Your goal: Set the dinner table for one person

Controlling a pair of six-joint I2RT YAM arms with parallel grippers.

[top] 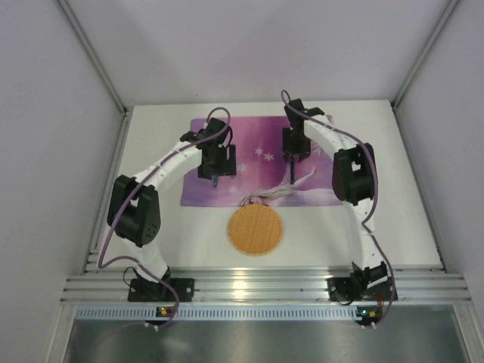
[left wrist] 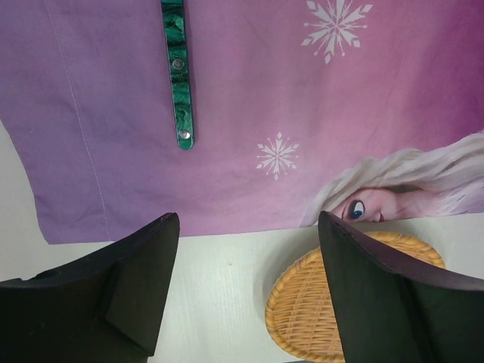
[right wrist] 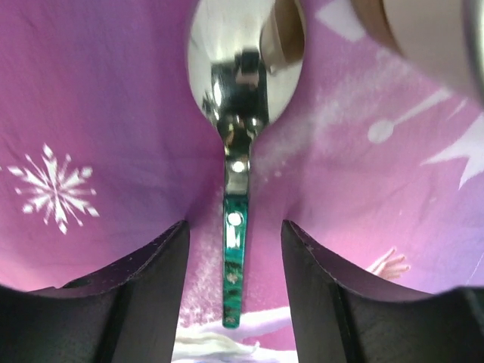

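The dinner table (top: 340,234) is a white tabletop with a purple snowflake placemat (top: 261,162) at its middle. A spoon (right wrist: 243,83) with a green handle (right wrist: 234,272) lies flat on the placemat. My right gripper (right wrist: 234,227) is open and straddles that handle, with a gap on each side. From above, the right gripper (top: 293,155) hangs over the mat's right half. My left gripper (left wrist: 246,223) is open and empty over the mat's left half. A second green-handled piece of cutlery (left wrist: 180,83) lies on the mat beneath it, its head out of view.
A round woven wicker plate (top: 255,229) rests on the table just in front of the placemat, and the left wrist view shows this plate (left wrist: 310,302) beside the right finger. Grey walls close in the table on three sides, and a ribbed aluminium rail (top: 265,287) runs along the near edge.
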